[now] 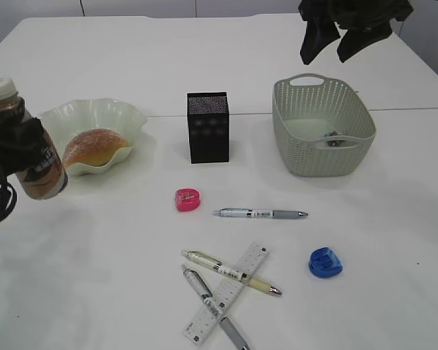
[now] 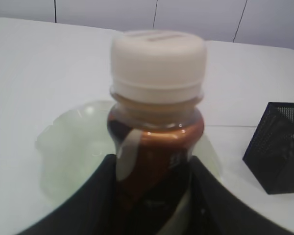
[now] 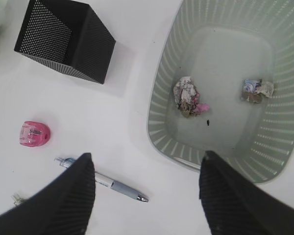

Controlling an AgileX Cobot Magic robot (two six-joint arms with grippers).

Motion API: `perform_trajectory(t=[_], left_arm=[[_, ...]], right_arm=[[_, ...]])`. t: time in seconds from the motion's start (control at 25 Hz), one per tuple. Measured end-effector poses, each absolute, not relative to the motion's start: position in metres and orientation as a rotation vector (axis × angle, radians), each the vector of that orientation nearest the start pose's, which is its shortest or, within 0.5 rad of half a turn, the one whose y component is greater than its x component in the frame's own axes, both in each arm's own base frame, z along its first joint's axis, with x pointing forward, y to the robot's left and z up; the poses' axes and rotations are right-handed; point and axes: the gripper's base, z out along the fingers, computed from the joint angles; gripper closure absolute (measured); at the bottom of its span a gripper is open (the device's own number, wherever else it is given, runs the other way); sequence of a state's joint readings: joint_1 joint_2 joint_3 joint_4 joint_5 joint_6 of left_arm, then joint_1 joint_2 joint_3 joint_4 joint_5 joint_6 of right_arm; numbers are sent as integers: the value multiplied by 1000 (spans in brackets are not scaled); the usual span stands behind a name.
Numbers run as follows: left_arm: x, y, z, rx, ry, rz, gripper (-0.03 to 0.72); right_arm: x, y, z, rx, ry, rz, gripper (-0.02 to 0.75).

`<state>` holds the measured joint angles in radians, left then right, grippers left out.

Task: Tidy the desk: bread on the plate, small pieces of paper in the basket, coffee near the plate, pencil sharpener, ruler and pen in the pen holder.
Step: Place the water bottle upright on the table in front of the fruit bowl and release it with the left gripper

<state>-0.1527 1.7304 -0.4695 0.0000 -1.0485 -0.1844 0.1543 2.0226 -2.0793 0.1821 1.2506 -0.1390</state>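
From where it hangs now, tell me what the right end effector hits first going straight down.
Probably the near rim of the pale green perforated plastic basket, or bare white desk just beside it; depth is unclear. The right end effector is open.

The robot's visible parts are black throughout. At the far right, the right gripper shows 2 dark, tapered fingers under a bulky black wrist block. The right wrist view shows those fingers as broad, matte and finely ribbed. At the near left, the left gripper is a black block with a looping black cable below it; its fingers look smooth and curved.
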Motion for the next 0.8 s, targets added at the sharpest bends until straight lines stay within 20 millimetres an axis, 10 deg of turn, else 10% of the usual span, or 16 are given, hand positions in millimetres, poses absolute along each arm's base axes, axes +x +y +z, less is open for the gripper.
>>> perform_trajectory(t=[0.8], left_arm=[[303,-47,115,-32,1804,-244,416]], right_arm=[[436,83,338,-381,2641,246,248]])
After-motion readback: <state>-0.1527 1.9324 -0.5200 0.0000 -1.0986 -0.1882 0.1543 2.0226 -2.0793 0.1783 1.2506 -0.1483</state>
